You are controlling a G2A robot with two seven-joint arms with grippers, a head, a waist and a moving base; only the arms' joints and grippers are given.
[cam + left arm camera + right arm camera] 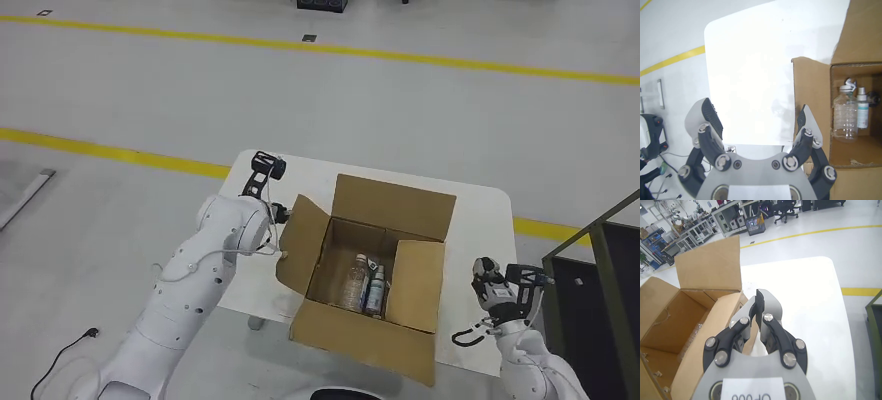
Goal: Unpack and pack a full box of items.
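Looking down from the top camera, I see the brown cardboard box point(355, 340) sitting open on the white, round-cornered bench point(480, 215), with its far flap standing upright and its side flaps raised. On the box floor lie a clear plastic bottle with a white cap point(845, 117) and, just beside it, a slim white spray bottle with a teal label point(862, 113). Both have their caps toward the far wall. A small dark round object point(873, 97) sits near the spray bottle's top; I cannot tell what it is.

My left arm is bent at the elbow, and its end effector point(757, 111) sits above the bench on the box's left side, with one fingertip close to the left flap's edge. Its fingers are spread wide, with nothing between them. My right end effector point(758, 300) hovers above the bench just to the right of the box, near the right flap. Its ribbed pads are pressed together and grip nothing.
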